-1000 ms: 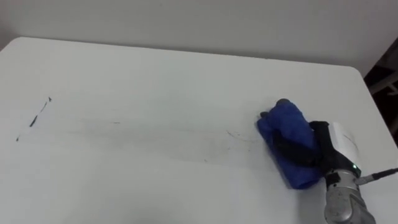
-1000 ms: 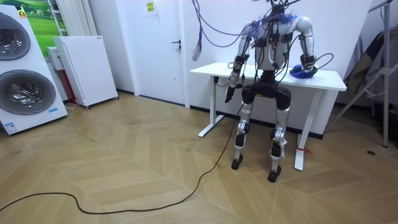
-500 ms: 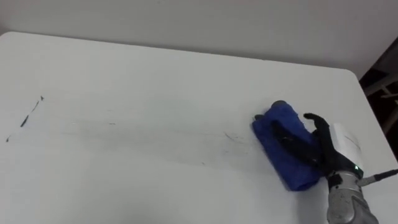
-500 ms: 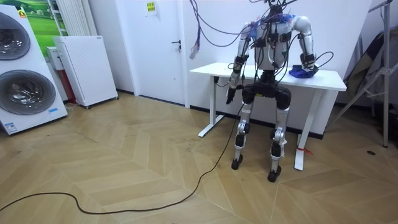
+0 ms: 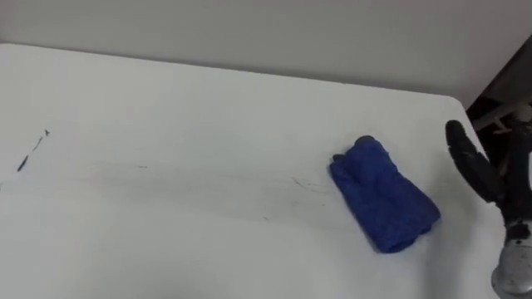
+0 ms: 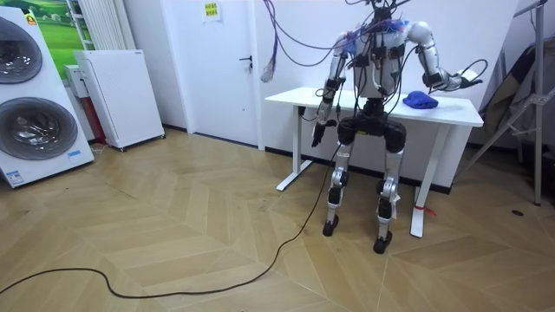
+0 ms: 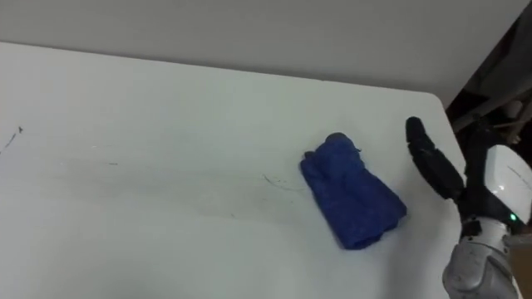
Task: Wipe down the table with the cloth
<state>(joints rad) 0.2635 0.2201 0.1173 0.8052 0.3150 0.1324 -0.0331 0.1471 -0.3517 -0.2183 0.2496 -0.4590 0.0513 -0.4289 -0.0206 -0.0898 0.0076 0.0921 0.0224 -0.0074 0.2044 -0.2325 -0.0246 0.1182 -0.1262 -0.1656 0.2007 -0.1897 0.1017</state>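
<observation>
A crumpled blue cloth (image 5: 382, 193) (image 7: 352, 199) (image 6: 421, 100) lies by itself on the right part of the white table (image 5: 208, 124) (image 7: 166, 108) (image 6: 364, 98). My right hand (image 5: 475, 173) (image 7: 439, 170) (image 6: 455, 83) hovers to the right of the cloth, lifted off it, fingers stretched straight, open and empty. A dark pen mark (image 5: 32, 149) shows at the table's far left, and faint thin marks (image 5: 303, 184) lie just left of the cloth. My left hand (image 6: 318, 134) hangs at my side beside the table in the room view.
The table's right edge (image 5: 478, 141) runs close behind my right hand. In the room view I stand at the table's front; a white door (image 6: 230, 65) and a white cabinet (image 6: 121, 95) with washing machines (image 6: 35, 121) are at the room view's left.
My right hand has let go of the blue cloth, straightened its fingers and lifted away to the right. The cloth stays on the table. The view shifted slightly.
</observation>
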